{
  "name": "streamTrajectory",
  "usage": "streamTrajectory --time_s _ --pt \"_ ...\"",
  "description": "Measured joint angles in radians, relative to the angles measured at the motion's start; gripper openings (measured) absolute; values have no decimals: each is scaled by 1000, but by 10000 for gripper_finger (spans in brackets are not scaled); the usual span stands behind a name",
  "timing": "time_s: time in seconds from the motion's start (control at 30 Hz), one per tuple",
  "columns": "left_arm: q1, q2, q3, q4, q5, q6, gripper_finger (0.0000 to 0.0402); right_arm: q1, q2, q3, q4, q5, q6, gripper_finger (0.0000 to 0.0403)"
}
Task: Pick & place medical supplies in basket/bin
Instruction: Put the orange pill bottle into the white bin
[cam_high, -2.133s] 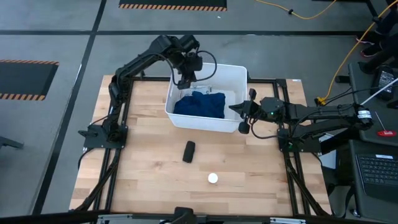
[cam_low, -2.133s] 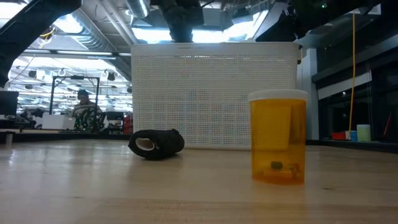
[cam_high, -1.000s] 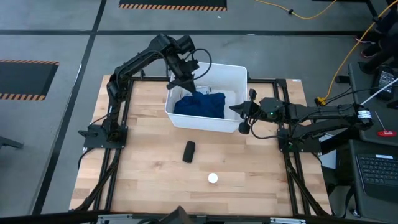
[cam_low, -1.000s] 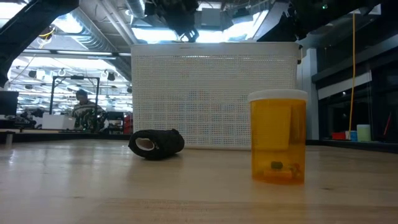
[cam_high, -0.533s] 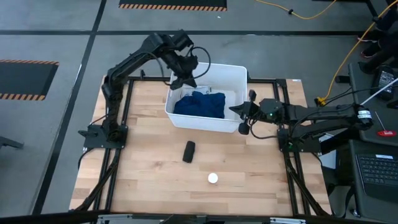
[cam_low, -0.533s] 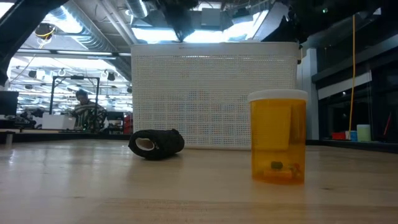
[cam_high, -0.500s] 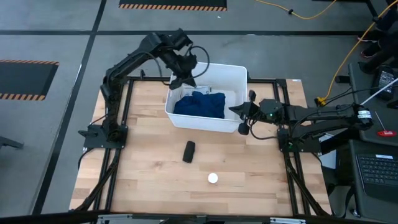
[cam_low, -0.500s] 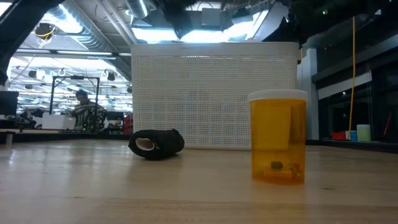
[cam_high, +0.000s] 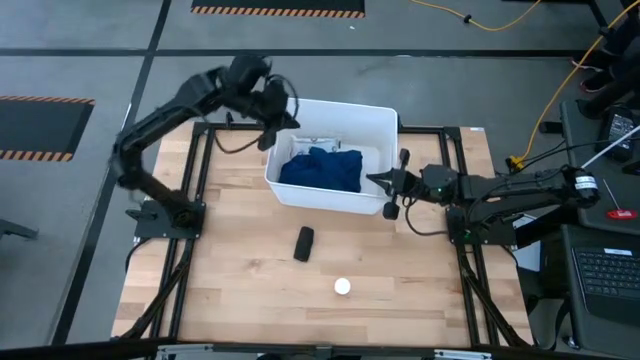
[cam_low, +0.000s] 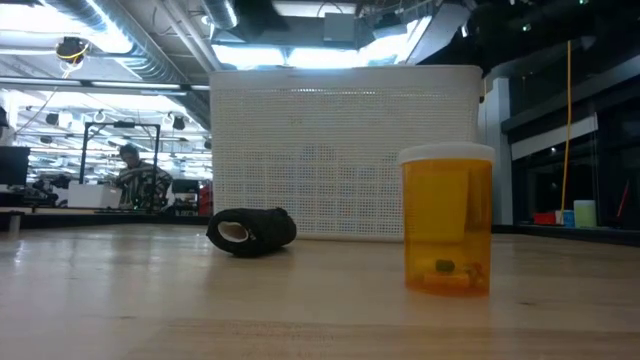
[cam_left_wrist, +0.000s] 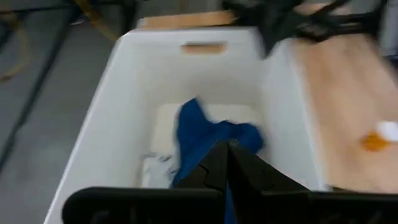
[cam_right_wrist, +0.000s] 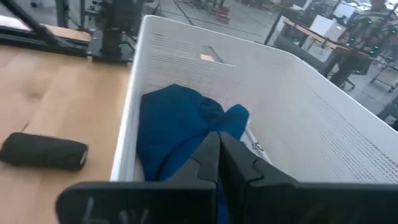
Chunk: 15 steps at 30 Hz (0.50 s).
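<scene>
The white bin stands at the table's far middle. Inside it lie a dark blue cloth and a white packet against the far wall. A small black oblong lies on the wood in front of the bin. Nearer the front stands an orange vial; from above only its white round cap shows. My left gripper hovers shut and empty above the bin's far-left corner. My right gripper hovers shut and empty at the bin's right wall.
Black frame rails run along the table's left and right sides. Bare wood lies in front of the bin, around the oblong and the vial. In the low view a person sits far off in the room behind.
My left gripper has risen out of the bin and drawn back toward the table's far-left corner, tipping from pointing steeply down to a shallower slant. It has stayed shut and empty. The cloth and packet lie where they were.
</scene>
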Motion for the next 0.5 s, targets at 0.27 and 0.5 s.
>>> streamTrajectory --time_s 0.27,0.5 --pt "16 -393 -600 491 -86 -123 10 31 0 -2 22 -6 -35 8" --pt "11 -682 -935 729 -87 -166 10 46 1 -3 50 -37 33 8"
